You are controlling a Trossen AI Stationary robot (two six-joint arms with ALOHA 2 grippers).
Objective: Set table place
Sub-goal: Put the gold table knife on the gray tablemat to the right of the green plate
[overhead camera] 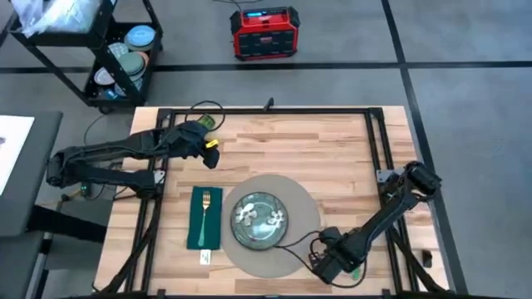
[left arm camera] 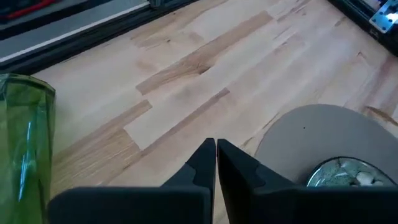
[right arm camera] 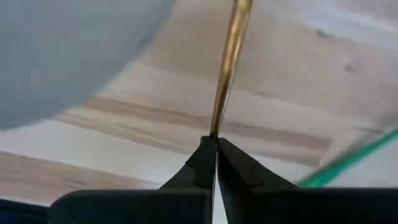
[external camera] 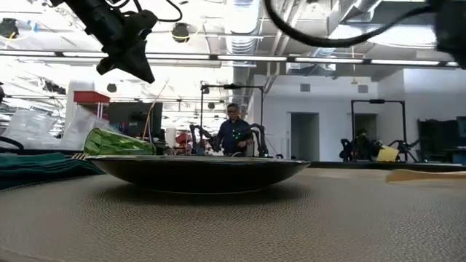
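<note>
The round grey placemat [overhead camera: 293, 198] lies on the wooden table [overhead camera: 332, 141] with a dark floral plate [overhead camera: 259, 220] on it. Left of it a green napkin [overhead camera: 199, 237] carries a gold fork [overhead camera: 205, 209]. My right gripper [overhead camera: 320, 264] is at the placemat's near right edge, shut on a thin gold utensil [right arm camera: 231, 56]. My left gripper [overhead camera: 212, 155] hangs shut and empty above the table's far left part, also seen from below in the low view [external camera: 131, 54]. A green glass [left arm camera: 25, 149] lies on its side beside it. My right gripper pinches one end of the gold utensil [right arm camera: 215, 127] between its two fingertips. The utensil runs straight on from the fingers, along their line, over the bare wood beside the placemat [right arm camera: 68, 56]. Whether its far end lies on the table does not show.
Black frame rails [overhead camera: 378, 158] run along the table's sides and far edge. A black cart with bowls [overhead camera: 125, 50] and a red box [overhead camera: 264, 33] stand on the floor beyond. A person [external camera: 234, 135] is far behind the table. Bare wood shows right of the placemat.
</note>
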